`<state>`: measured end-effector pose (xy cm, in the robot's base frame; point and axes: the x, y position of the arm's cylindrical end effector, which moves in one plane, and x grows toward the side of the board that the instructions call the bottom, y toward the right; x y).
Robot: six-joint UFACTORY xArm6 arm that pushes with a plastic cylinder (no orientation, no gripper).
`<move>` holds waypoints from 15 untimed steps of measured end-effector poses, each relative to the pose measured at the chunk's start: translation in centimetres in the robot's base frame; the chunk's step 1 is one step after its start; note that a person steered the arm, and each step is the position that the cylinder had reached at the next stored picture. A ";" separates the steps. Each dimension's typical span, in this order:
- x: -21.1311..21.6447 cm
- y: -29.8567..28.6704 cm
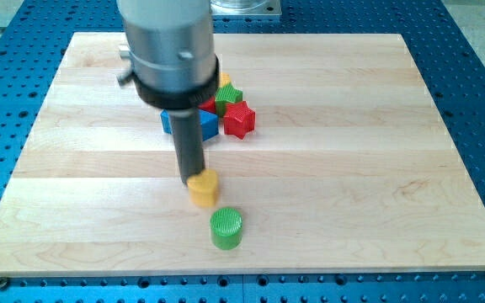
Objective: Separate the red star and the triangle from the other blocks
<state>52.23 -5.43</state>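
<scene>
The red star [240, 119] lies at the right edge of a cluster near the board's upper middle. Touching it are a green block [228, 95], a small red block [210, 107] and a blue block [207, 125], with a yellow block [224, 80] behind the green one, all but the green one partly hidden by the arm. I cannot make out which of them is the triangle. My tip [191, 180] is below the cluster, touching the upper left of a yellow block [204, 188]. A green cylinder [226, 228] stands below that.
The wooden board [377, 168] lies on a blue perforated table [478, 101]. The arm's large grey body [167, 42] covers the cluster's left side and the top of the board.
</scene>
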 end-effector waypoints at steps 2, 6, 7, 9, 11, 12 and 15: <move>-2.5 -1.5; -5.7 7.4; -5.9 18.3; -11.4 19.8; -11.4 2.4; -10.6 -3.2; -4.9 6.2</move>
<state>47.31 0.73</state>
